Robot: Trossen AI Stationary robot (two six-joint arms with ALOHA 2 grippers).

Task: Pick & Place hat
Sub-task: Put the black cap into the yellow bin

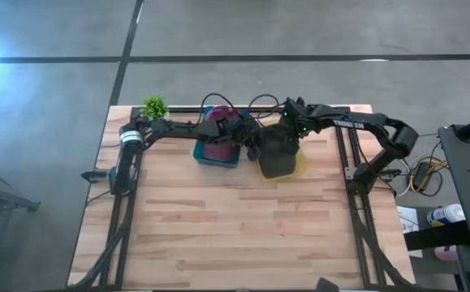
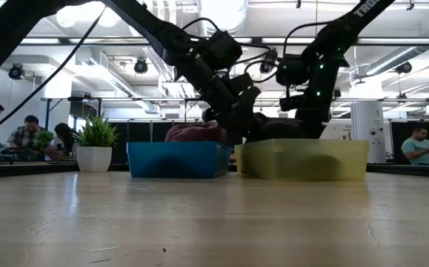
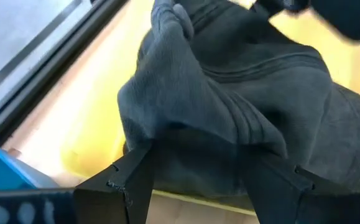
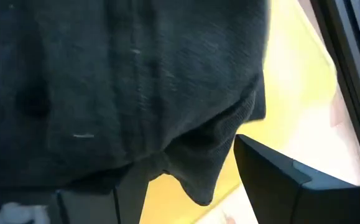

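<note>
A dark grey knit hat (image 1: 278, 154) lies bunched in a yellow bin (image 1: 301, 168) at the table's far middle. In the low view the hat (image 2: 277, 129) rises above the bin's rim (image 2: 307, 143). My left gripper (image 3: 204, 186) reaches in from the left, open, its fingers on either side of a raised fold of the hat (image 3: 186, 93). My right gripper (image 4: 186, 193) comes from the far right, open, with a hanging edge of the hat (image 4: 198, 177) between its fingers. A maroon hat (image 1: 217, 134) sits in a blue bin (image 1: 212, 158) beside it. My left gripper has the grey hat's bunched fold (image 3: 186, 140) between its open fingers, slanting down from the table's left. Whether the fingers (image 3: 130, 180) touch the cloth I cannot tell. My right gripper straddles the hat's loose edge (image 4: 195, 186). I cannot tell whether it touches the cloth.
The blue bin (image 2: 175, 159) stands close to the yellow one on its left. A small potted plant (image 1: 154, 107) sits at the far left corner. Cables loop over the bins. The near half of the wooden table (image 1: 235, 235) lies bare. People sit beyond the table.
</note>
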